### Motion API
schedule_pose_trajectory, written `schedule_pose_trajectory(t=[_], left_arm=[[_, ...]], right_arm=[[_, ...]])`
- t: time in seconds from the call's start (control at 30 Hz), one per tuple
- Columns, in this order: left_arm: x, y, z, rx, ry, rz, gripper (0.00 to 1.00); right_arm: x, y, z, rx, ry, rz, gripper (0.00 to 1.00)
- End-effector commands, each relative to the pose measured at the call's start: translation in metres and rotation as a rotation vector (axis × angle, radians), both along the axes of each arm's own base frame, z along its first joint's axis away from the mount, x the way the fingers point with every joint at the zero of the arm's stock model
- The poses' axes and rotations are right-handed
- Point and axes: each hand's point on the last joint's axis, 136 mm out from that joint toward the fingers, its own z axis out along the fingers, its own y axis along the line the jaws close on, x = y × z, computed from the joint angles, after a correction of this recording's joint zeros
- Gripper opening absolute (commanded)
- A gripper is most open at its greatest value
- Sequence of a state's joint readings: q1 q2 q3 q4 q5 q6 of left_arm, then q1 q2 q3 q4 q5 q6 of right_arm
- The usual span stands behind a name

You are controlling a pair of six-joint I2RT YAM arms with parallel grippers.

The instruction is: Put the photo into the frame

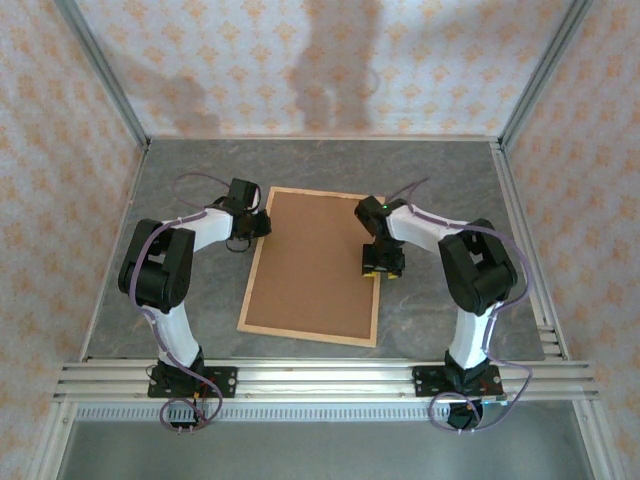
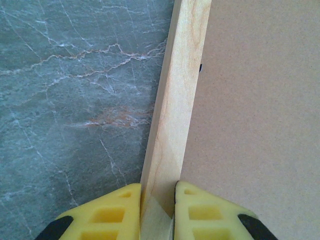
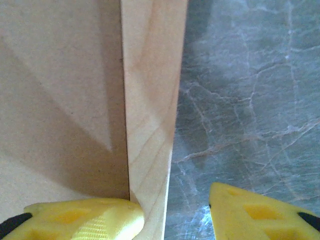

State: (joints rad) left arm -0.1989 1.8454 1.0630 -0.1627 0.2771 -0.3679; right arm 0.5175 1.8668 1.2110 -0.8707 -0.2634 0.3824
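Observation:
The frame (image 1: pixel 308 336) lies flat on the grey marble table with its thin light-wood strips around a brown backing board (image 1: pixel 315 262). The photo is hidden. My left gripper (image 1: pixel 258 226) sits at the frame's upper left edge. In the left wrist view its yellow fingers (image 2: pixel 112 210) are clamped on the wood strip (image 2: pixel 177 100), so the left gripper (image 2: pixel 158 192) is shut on it. My right gripper (image 1: pixel 383 268) straddles the right strip (image 3: pixel 150 100). The right gripper (image 3: pixel 176 205) stands open, one finger on the board side touching the strip, the other apart over the table.
Wallpapered walls with aluminium posts (image 1: pixel 100 70) close in the table on three sides. A metal rail (image 1: pixel 320 378) carrying both arm bases runs along the near edge. Bare marble (image 1: pixel 450 180) lies around the frame.

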Motion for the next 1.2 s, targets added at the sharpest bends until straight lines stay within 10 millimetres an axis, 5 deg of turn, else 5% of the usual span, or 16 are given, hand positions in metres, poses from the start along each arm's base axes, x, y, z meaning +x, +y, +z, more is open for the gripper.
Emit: schedule_pose_trajectory(t=[0.0, 0.17, 0.43, 0.6, 0.7, 0.87, 1.17], left_arm=[[-0.037, -0.015, -0.033, -0.022, 0.155, -0.040, 0.17], [-0.037, -0.015, -0.033, -0.023, 0.154, -0.040, 0.17], [-0.038, -0.015, -0.032, -0.022, 0.153, -0.041, 0.17], [-0.037, -0.015, -0.032, -0.017, 0.150, -0.043, 0.17], [-0.037, -0.015, -0.031, -0.014, 0.150, -0.042, 0.17], [-0.037, -0.014, -0.030, -0.008, 0.148, -0.039, 0.17], [-0.037, -0.012, -0.031, 0.000, 0.153, -0.036, 0.17]], right_arm=[[-0.001, 0.053, -0.030, 0.223, 0.035, -0.064, 0.53], [-0.002, 0.058, -0.025, 0.272, 0.021, -0.074, 0.55], [-0.009, 0.022, -0.034, 0.058, -0.023, 0.108, 0.51], [-0.008, 0.040, -0.030, 0.110, -0.043, 0.198, 0.54], [-0.001, 0.047, -0.015, 0.149, -0.076, 0.217, 0.58], [0.008, 0.024, 0.022, 0.109, -0.142, 0.189, 0.60], [-0.040, -0.003, 0.026, 0.097, -0.043, 0.116, 0.58]])
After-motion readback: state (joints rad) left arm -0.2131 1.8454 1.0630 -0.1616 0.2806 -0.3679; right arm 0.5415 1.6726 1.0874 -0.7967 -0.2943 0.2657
